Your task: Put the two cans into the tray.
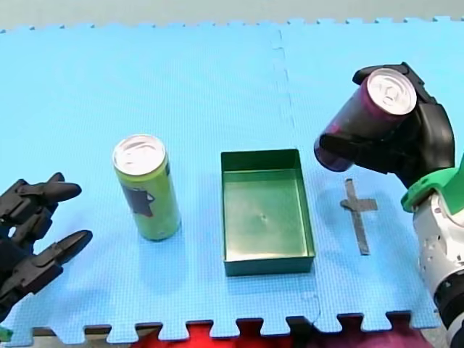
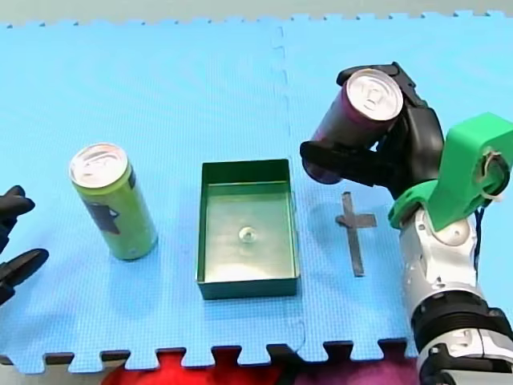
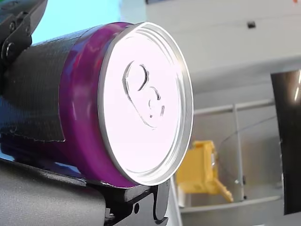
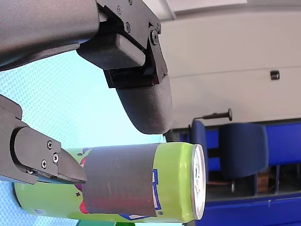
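**Purple can grasped and off the mat, green can standing left of tray**

Right hand (image 1: pixel 415 145) is clenched round the purple can (image 1: pixel 362 119), held in the air and tilted, lid toward the camera, base pointing down toward the tray's far right corner. It is right of the tray (image 1: pixel 270 265), above a grey tape cross (image 1: pixel 357 214) stuck on the mat. First wrist view has the same can's lid (image 3: pixel 146 103) close up, with a grey band round its body.

Left hand (image 1: pixel 36 232) holds nothing, at the near left corner of the mat, apart from the green can (image 1: pixel 147 187).

Green can is upright, left of the tray with a gap of bare mat between them. Tray is a green, open-topped rectangle, nothing inside it, and sits near the mat's toothed near edge (image 1: pixel 217 328).

Blue foam mat (image 1: pixel 181 87) has a seam (image 1: pixel 286 87) running back from the tray, and wide bare mat lies behind both cans.

Second wrist view: green can (image 4: pixel 174 183) lies sideways in frame, a dark finger (image 4: pixel 141 101) above it; blue chairs (image 4: pixel 240 150) and a pale wall behind
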